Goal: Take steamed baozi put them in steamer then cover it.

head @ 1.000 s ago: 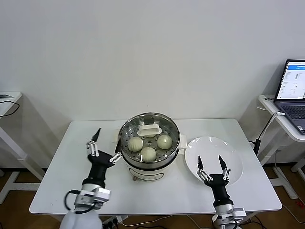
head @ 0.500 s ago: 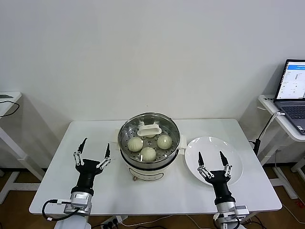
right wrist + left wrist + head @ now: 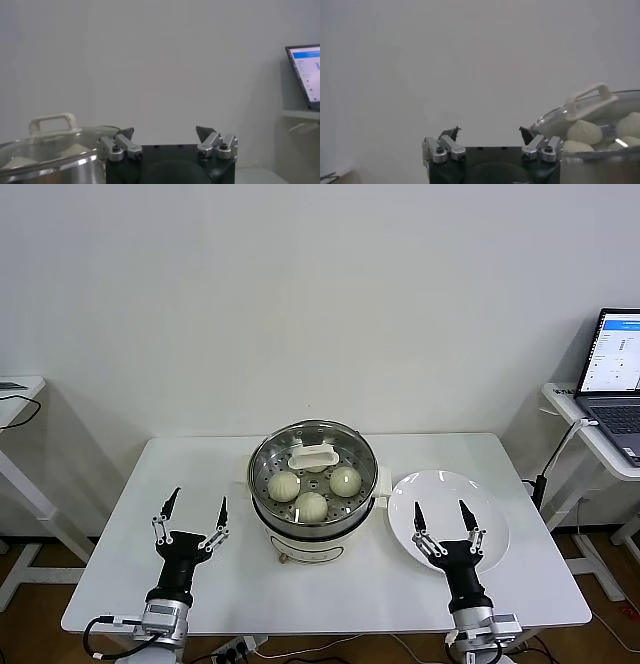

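Note:
The steel steamer (image 3: 268,509) stands mid-table with the clear glass lid (image 3: 314,436) and its white handle (image 3: 314,455) on top. Three baozi (image 3: 312,506) show plainly through the glass; another is partly hidden under the handle. The left wrist view shows the lid (image 3: 585,117) over the baozi (image 3: 584,131); the right wrist view shows the lid handle (image 3: 51,123). My left gripper (image 3: 190,513) is open and empty at the table's front left. My right gripper (image 3: 442,516) is open and empty over the near part of the white plate (image 3: 490,509). Both point forward, about level.
The flat white plate to the right of the steamer holds nothing. A laptop (image 3: 612,380) sits on a side table at the far right. A second side table edge (image 3: 18,396) shows at the far left. The white table (image 3: 340,584) stretches in front of the steamer.
My left gripper has drawn back from beside the steamer's left wall to the table's front left, its fingers now pointing forward, about level. The right gripper has barely moved.

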`<state>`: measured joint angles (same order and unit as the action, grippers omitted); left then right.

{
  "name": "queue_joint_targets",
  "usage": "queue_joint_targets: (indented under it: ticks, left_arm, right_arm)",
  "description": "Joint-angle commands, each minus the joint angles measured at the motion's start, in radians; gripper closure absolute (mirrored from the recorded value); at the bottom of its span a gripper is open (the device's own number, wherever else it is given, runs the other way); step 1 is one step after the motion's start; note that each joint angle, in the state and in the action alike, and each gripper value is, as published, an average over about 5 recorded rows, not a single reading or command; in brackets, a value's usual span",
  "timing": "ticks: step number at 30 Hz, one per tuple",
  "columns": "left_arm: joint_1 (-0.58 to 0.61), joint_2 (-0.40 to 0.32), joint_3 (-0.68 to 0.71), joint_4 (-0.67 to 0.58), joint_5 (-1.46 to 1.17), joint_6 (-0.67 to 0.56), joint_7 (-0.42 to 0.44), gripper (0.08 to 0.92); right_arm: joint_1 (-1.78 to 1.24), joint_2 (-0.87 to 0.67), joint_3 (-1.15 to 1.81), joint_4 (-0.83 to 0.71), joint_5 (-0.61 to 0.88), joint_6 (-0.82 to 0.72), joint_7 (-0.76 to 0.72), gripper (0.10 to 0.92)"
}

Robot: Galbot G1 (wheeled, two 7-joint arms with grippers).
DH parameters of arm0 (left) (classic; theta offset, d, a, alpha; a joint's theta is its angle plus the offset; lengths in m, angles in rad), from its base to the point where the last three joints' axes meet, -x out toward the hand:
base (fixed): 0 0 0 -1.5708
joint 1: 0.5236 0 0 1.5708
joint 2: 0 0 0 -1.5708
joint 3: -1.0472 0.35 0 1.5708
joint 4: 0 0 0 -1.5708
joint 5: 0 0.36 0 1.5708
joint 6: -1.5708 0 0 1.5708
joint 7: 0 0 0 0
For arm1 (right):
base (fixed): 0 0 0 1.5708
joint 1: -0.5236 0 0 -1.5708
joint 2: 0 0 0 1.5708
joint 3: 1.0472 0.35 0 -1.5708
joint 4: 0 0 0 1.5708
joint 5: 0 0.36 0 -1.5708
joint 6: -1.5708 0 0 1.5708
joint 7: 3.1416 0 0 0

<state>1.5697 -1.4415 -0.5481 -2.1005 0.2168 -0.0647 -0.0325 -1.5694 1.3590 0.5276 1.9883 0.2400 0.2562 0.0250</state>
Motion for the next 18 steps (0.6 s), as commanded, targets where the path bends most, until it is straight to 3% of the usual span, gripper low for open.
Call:
queue_joint_targets:
  ticks: [1, 18]
  left_arm:
    - [0.011, 0.0, -0.01, 0.013, -0.023, -0.025, 0.004, 0.177]
    - [0.015, 0.001, -0.004, 0.015, -0.023, -0.031, 0.006, 0.177]
  right_arm:
    - [-0.006, -0.001, 0.006, 0.011, -0.009, -0.019, 0.001, 0.203]
    - [-0.008, 0.0, 0.015, 0.03, -0.016, -0.042, 0.002, 0.203]
